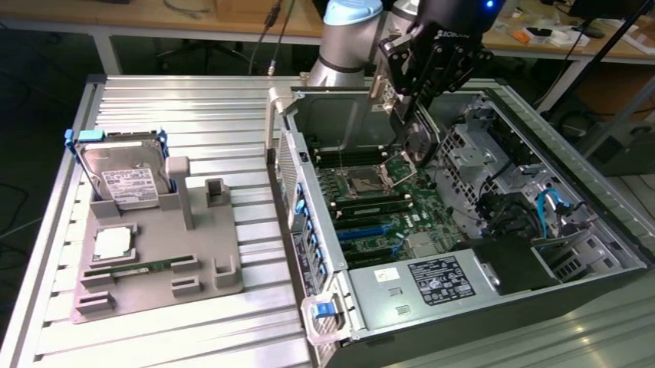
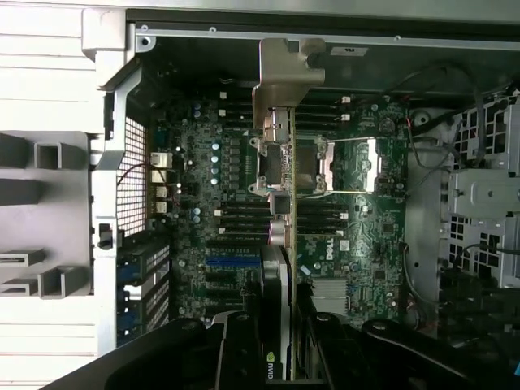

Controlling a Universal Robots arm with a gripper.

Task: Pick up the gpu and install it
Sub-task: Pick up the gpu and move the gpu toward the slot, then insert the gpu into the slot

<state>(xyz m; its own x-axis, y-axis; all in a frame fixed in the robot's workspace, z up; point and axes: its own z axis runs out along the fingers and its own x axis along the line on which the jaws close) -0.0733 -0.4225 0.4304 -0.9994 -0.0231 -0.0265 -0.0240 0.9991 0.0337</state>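
End effector (image 2: pixel 280 345) around thin dark gpu (image 2: pixel 279 203)

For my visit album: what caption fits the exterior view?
Robot gripper holds the gpu above the motherboard inside an open computer case.

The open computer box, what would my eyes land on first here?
Probably the black gripper holding a dark graphics card upright above the open computer case, over its green circuit board. After that, the silver hard drive in a blue frame, standing in a grey holder on the exterior view's left.
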